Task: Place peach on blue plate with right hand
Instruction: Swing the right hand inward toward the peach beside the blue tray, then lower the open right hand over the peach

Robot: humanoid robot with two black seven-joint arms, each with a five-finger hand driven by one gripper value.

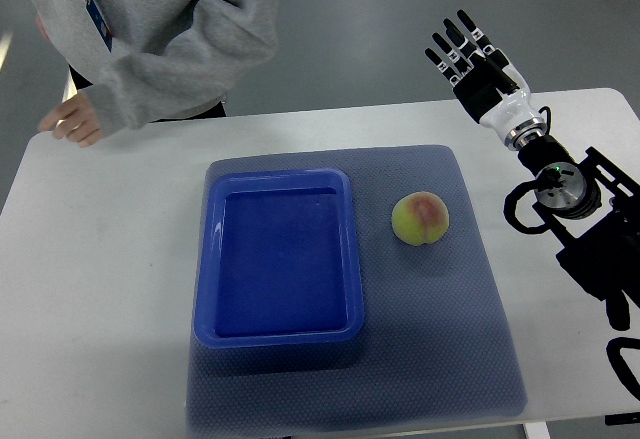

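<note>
A yellow-green peach [420, 219] with a pink blush lies on the blue-grey mat, just right of the blue plate [208, 259]. The plate is a deep rectangular tray and holds nothing. My right hand [462, 49] is raised at the table's far right edge, well above and right of the peach. Its fingers are spread straight and hold nothing. The left arm is out of view.
A blue-grey mat [470, 289] covers the middle of the white table [90, 279]. A person in a grey sweatshirt [150, 29] stands at the far left side, one hand [72, 119] resting on the table's edge.
</note>
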